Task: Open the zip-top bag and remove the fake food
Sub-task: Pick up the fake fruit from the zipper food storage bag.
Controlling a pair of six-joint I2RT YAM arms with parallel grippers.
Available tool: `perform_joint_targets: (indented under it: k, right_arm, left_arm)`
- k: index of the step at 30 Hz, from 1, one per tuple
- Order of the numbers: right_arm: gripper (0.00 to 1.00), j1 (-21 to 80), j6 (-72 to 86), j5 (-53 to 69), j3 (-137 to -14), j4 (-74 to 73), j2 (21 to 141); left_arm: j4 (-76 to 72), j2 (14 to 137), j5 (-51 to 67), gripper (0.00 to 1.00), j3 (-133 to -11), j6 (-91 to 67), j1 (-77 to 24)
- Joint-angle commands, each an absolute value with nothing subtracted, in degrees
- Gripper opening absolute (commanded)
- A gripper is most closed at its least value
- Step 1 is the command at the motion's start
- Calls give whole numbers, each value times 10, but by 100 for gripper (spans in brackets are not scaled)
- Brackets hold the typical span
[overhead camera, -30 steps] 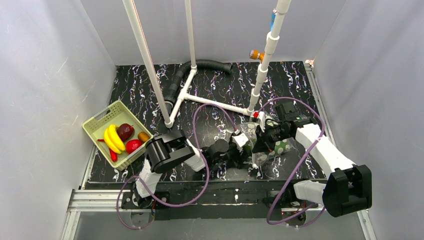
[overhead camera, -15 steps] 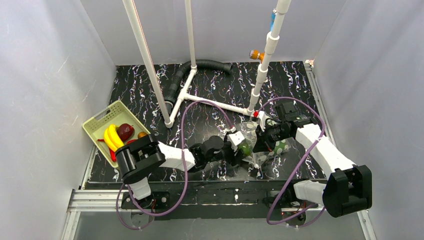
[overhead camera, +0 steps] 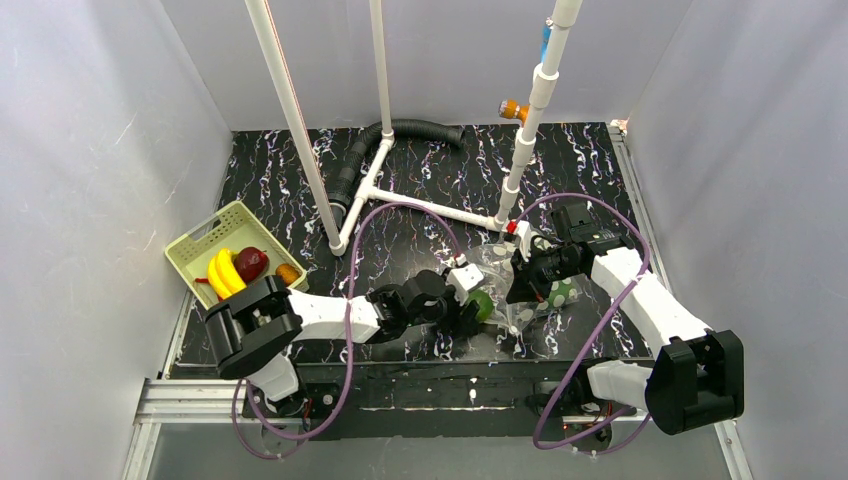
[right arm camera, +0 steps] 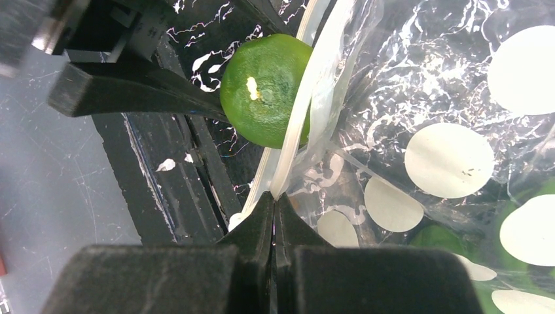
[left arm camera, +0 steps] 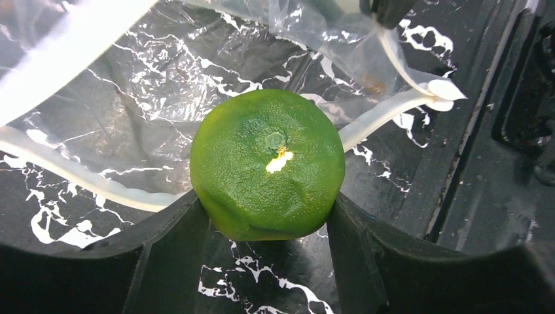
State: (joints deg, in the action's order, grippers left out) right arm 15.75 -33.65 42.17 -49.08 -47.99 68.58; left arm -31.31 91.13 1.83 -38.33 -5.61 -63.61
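The two fingers of the left gripper (left arm camera: 265,199) are closed on a round green fruit (left arm camera: 267,171). The black pads press its left and right sides, and its small stem mark faces the wrist camera. The fruit sits at the mouth of the zip-top bag (right arm camera: 419,118), just beside the white closing strip (right arm camera: 307,98). From these views I cannot tell if it is fully outside the plastic.

The fingers of the right gripper (right arm camera: 273,203) are pressed fully together and pinch the edge of the bag, just where the closing strip bends. The clear plastic with pale round dots spreads away from this pinch. A darker green shape shows through it low down, but it is too blurred to name.

In the top view the left arm (overhead camera: 330,315) lies low and stretched out. It reaches from its base at the near left toward the right, and its wrist is almost level over the black marbled table (overhead camera: 420,180). The right arm (overhead camera: 650,300) rises from its base at the near right and leans toward the left, with the wrist bent down to the bag. The two grippers are very near each other, at the middle of the table's near part.

Well apart, at the left edge, a pale green basket (overhead camera: 205,240) holds a yellow banana (overhead camera: 222,272) and a dark red fruit (overhead camera: 250,262).
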Motion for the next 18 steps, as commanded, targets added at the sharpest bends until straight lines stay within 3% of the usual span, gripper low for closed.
perform_joint_targets:
  k: [1,11,18]
  right_arm:
    - [1,155,-334,425,-507,-470,683]
    - [1,155,-334,424,-507,-471,685]
    - [1,155,-335,424,-509,-472,688]
  left_arm:
    - [-290,850,8,0,-384,-67,-637]
    - [-218,803,-8,0,-390,-101,-636]
    - [-61,696,-34,0,-390,-149,-634]
